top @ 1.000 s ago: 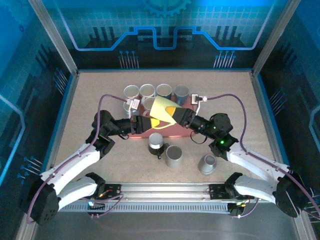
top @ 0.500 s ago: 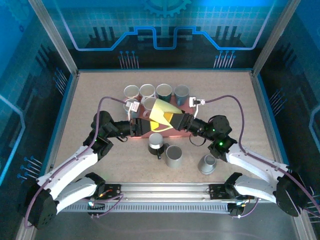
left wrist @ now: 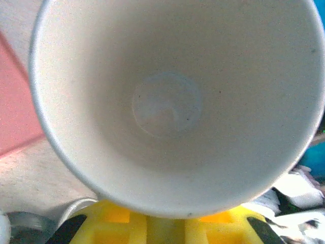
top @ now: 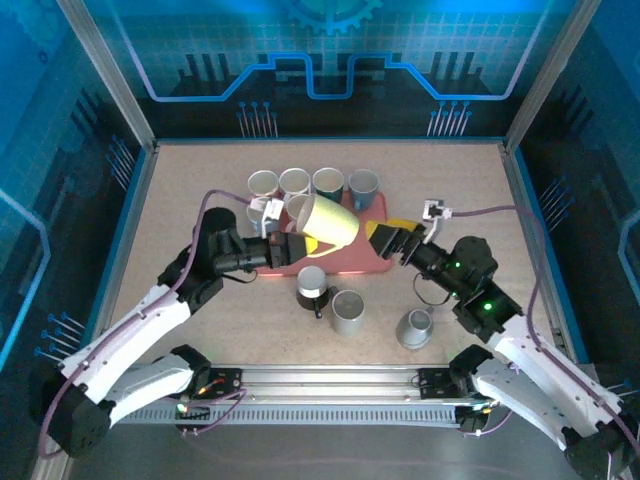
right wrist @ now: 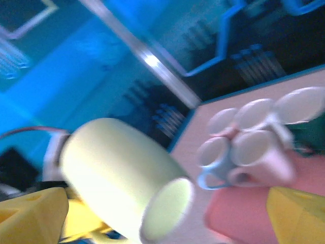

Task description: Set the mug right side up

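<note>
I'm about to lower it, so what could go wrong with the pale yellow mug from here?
The pale yellow ceramic mug hangs tilted in the left gripper and may slip. The cluster of upright mugs on the red tray sits close by; lowering could knock them.

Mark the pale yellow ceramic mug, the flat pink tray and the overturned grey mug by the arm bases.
pale yellow ceramic mug (top: 330, 222): top external view, on its outer side wall.
flat pink tray (top: 350, 262): top external view, bare strip along its front edge.
overturned grey mug (top: 417, 324): top external view, on its upturned base.
</note>
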Motion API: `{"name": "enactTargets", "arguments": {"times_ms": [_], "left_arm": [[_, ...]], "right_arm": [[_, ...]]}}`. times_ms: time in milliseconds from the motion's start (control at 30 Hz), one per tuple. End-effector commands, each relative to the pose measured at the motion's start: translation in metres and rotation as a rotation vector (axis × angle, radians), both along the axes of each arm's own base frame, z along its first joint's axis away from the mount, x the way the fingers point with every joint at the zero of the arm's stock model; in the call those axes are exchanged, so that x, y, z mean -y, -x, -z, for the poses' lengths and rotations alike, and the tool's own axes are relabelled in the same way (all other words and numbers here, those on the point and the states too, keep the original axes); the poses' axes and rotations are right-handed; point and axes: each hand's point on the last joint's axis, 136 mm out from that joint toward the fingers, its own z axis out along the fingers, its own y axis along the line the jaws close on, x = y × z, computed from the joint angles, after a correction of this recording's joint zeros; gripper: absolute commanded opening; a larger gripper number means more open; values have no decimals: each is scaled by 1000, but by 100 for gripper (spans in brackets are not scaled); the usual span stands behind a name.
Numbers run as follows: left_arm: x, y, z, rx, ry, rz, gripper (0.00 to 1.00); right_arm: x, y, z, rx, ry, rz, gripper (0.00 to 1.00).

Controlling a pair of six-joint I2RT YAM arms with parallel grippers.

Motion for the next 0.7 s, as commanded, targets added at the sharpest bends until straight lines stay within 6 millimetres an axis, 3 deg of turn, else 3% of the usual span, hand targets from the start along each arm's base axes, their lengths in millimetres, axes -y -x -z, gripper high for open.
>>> {"name": "enactTargets", "arguments": {"times_ms": [0,167,333,500,667], "left_arm": [[-1,-27,-9,228,-314,-110,0],[15,-63,12,259,-587,-172,0],[23,-92,41,249,-723,-212,0],[37,-114,75,241,-817,-179,0],[44,-132,110,210,-907,-169,0]], "right_arm": [[41,-1,29,-86,254,158,100],[65,6,18,-40,286,253,100],[60,21,9,-67,364,164,100],[64,27,15,-143,487,138,100],[54,37,11,-116,443,70,100]]}}
